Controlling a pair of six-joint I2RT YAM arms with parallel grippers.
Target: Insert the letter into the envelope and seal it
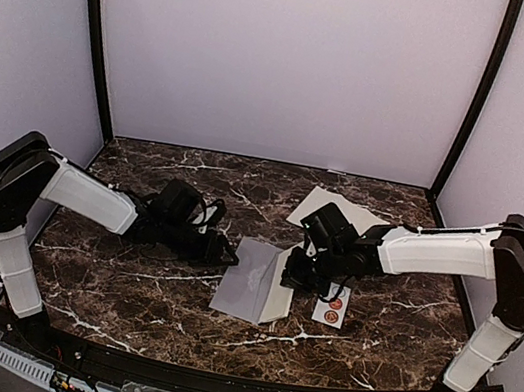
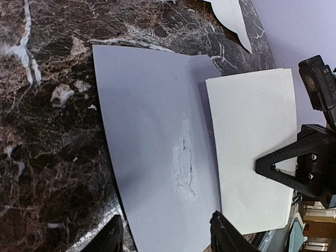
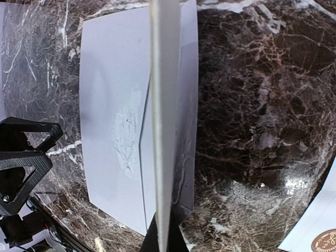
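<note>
1. Right claw (image 1: pixel 295 268) is clenched on the letter (image 1: pixel 279 285), pinching the sheet by one edge. Its own wrist cam sees the paper dead edge-on, running straight up the middle of the view from the fingers (image 3: pixel 164 239).
2. Left claw (image 1: pixel 222 250) is released. Its two fingertips are spread wide at the bottom of its wrist cam, sitting over the envelope's near edge (image 2: pixel 168 236). Whether they actually press on the paper is hard to tell.
3. Biggest thing around is the dark brown marble table (image 1: pixel 125 284) with white veins, and everything else lies on it.
4. Next comes the envelope (image 1: pixel 243 289), grey-lavender, lying flat about mid-table between the two claws. It has a scuffed, wrinkly patch (image 2: pixel 184 168) near its middle.
5. That letter is white and sits along the envelope's right side, overlapping that edge and tilted up off the table. Whether any of it is inside the envelope can't be made out.
6. A loose white sheet (image 1: pixel 336 209) lies further back, behind the right arm.
7. Smallest is the white sticker strip (image 1: pixel 332 308) with round reddish seals, just right of the letter, near the right claw.
</note>
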